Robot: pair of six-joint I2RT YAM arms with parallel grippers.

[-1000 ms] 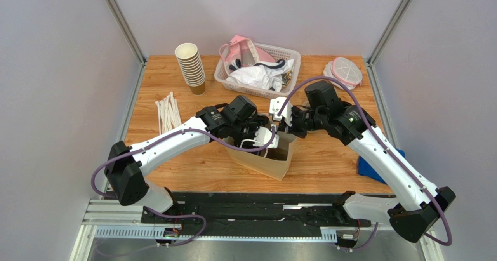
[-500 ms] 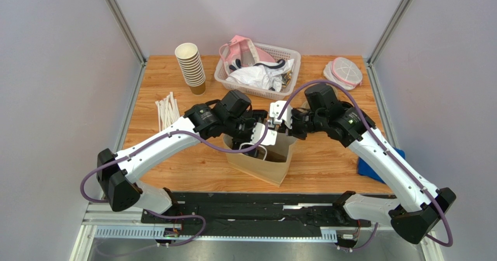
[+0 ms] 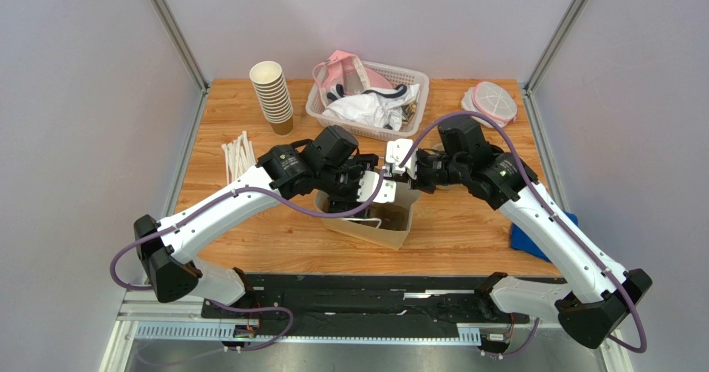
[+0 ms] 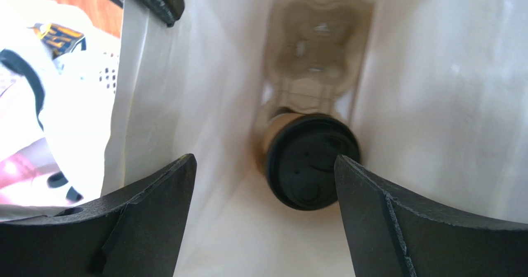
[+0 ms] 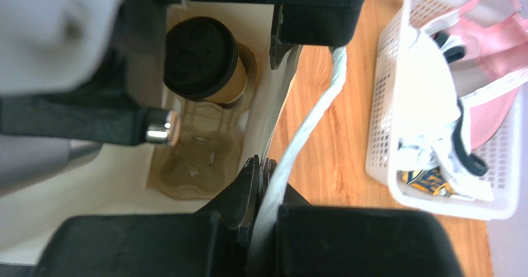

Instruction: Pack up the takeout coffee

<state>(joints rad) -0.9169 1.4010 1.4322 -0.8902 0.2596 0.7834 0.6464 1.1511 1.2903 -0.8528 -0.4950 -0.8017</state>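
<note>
The takeout coffee (image 4: 313, 161), a brown paper cup with a black lid, stands in a cardboard cup carrier (image 4: 319, 48) at the bottom of a paper bag (image 3: 389, 232). My left gripper (image 4: 262, 159) hangs open above the cup, its fingers (image 4: 149, 218) apart from it and holding nothing. In the top view the left gripper (image 3: 364, 191) is over the bag's mouth. My right gripper (image 5: 259, 166) is shut on the bag's rim at the far right side, next to the white twisted handle (image 5: 303, 135). From the right wrist, the coffee (image 5: 201, 57) and carrier (image 5: 198, 159) show inside the bag.
A stack of lidless cups (image 3: 273, 96) stands at the back left, and white sticks (image 3: 239, 160) lie near the left edge. A white basket (image 3: 368, 100) of clothes sits behind the bag. A round mesh bag lies at the back right, and a blue cloth (image 3: 532, 243) lies beside the right arm.
My left arm has lifted its open gripper up out of the bag. The bag has shifted slightly left. The right gripper keeps its hold.
</note>
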